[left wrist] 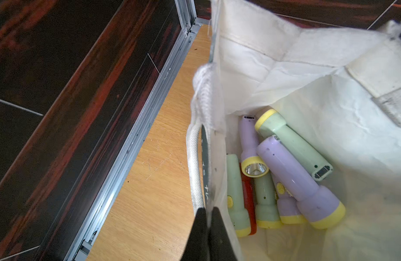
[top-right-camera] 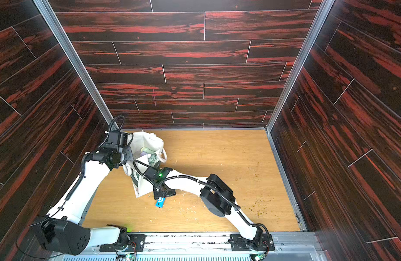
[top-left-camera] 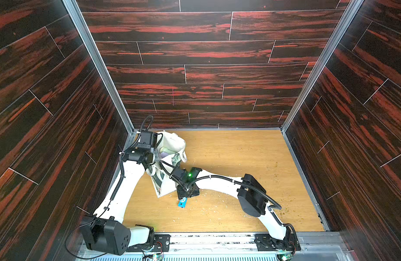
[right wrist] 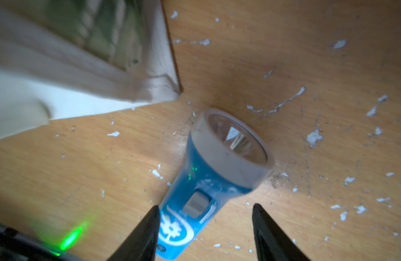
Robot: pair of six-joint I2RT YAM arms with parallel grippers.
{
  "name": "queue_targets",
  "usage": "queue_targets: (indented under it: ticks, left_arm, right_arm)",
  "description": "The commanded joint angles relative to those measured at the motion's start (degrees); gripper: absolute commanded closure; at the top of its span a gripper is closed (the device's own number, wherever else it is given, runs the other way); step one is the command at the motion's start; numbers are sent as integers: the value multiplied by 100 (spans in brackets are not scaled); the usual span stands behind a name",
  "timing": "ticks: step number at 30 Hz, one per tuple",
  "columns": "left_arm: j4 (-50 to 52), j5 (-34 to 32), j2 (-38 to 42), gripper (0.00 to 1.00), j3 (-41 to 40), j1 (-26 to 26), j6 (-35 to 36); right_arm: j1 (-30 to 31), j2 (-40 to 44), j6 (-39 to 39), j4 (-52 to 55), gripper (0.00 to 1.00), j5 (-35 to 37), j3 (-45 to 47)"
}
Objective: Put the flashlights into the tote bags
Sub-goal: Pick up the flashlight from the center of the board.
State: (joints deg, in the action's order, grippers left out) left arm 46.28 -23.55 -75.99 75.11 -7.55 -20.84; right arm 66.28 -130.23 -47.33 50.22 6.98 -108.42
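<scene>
My left claw (left wrist: pixel 207 210) is pinched tight on the tote bag (left wrist: pixel 296 63) rim. The mouth gapes, with lilac, green and red flashlights (left wrist: pixel 294 174) piled inside. My right claw (right wrist: pixel 206 206) stands parted astride the blue flashlight (right wrist: pixel 217 174), which lies on the bench (right wrist: pixel 82 169) just beside the bag.
</scene>
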Motion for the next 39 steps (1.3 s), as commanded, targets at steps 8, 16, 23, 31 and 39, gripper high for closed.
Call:
queue_targets:
  ticks: [8, 16, 23, 31, 39]
  left_arm:
    - [-119, -126, 271, 100, -1, 30, -99]
    - [-119, -115, 286, 100, -7, 27, -102]
    - [-128, -96, 278, 100, -13, 27, -104]
    - [-133, -80, 277, 100, -23, 26, -104]
    - [-140, -14, 287, 100, -14, 26, -107]
  right_arm:
    - [44, -516, 55, 391, 37, -100, -205]
    - [36, -618, 60, 385, 41, -186, -188]
    - [39, -681, 51, 273, 44, -287, -119]
    - [26, -722, 49, 245, 50, -316, -83]
    - [23, -559, -2, 135, 60, -253, 106]
